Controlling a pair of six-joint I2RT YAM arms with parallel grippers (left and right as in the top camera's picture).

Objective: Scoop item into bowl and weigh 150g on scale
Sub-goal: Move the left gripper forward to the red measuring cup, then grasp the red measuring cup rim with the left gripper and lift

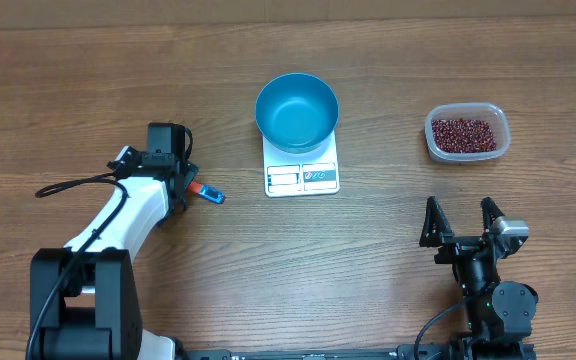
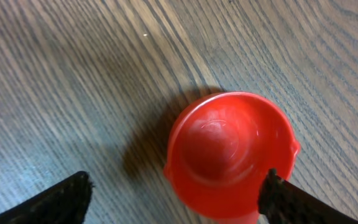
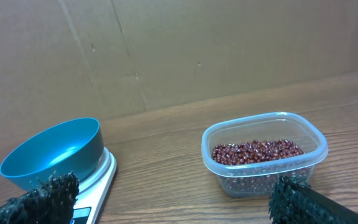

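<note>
Between the tips of the left end effector (image 2: 178, 180), on the left side of the bench (image 1: 368, 270), lies a red scoop (image 2: 222, 143) with its hollow facing up. The jaws stand wide apart and have closed on nothing. In the left wrist view one dark fingertip (image 2: 277, 186) overlaps the scoop's rim, though whether it touches cannot be told. The other fingertip is well clear of the scoop, over bare wood. From overhead, the scoop's blue handle (image 1: 211, 195) pokes out to the right of the wrist.

At the near right, the right end effector (image 1: 460, 210) is also spread wide and holds nothing, its fingers pointing toward the far edge.

Farther out, the white scale (image 1: 302, 178) sits at the middle of the bench with the blue bowl (image 1: 297, 108) standing on its far part, leaving the front panel uncovered. No beans show inside the bowl. The beans (image 1: 465, 133) lie in a clear plastic tub (image 1: 430, 130) at the far right, well apart from the scale and just beyond the right end effector.
</note>
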